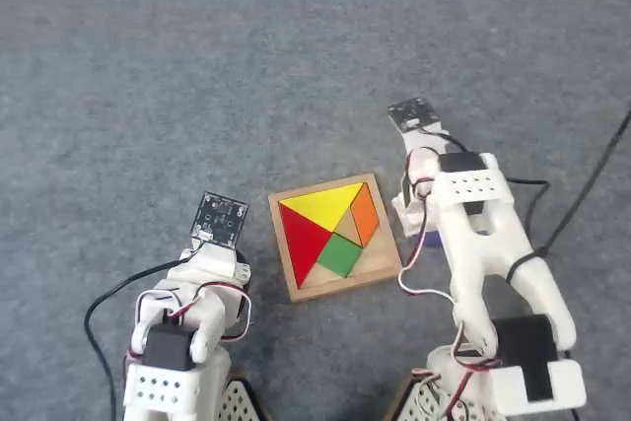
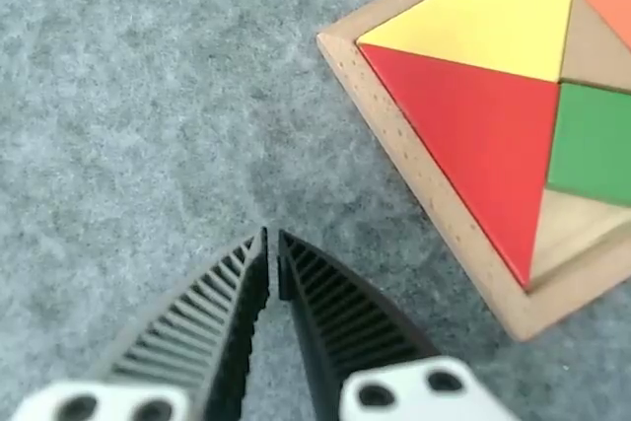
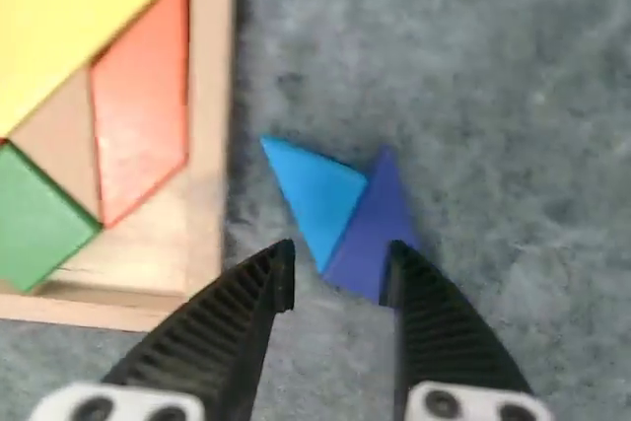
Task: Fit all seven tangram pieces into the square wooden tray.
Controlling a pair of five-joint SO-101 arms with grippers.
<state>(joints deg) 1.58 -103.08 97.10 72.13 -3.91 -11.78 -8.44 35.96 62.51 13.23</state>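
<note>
Holding the left gripper [image 2: 272, 236] pressed together, empty, over the mat [image 1: 148, 96] beside the tray [image 2: 429, 179]. Straddling, with the right gripper [image 3: 340, 253] spread, a light blue triangle [image 3: 315, 194] and a dark blue triangle [image 3: 380, 234] touching just outside the tray. Seating inside a yellow triangle [image 1: 325, 206], red triangle [image 1: 301, 239], green square [image 1: 340, 255] and orange piece [image 1: 365, 214].

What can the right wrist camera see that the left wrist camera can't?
Only the right wrist view: a light blue triangle and a dark blue triangle lying beside the tray, by the open right tool. Only the left wrist view: the red triangle and the shut left tool. Both: the tray, yellow triangle, green square, orange piece and grey mat.
</note>
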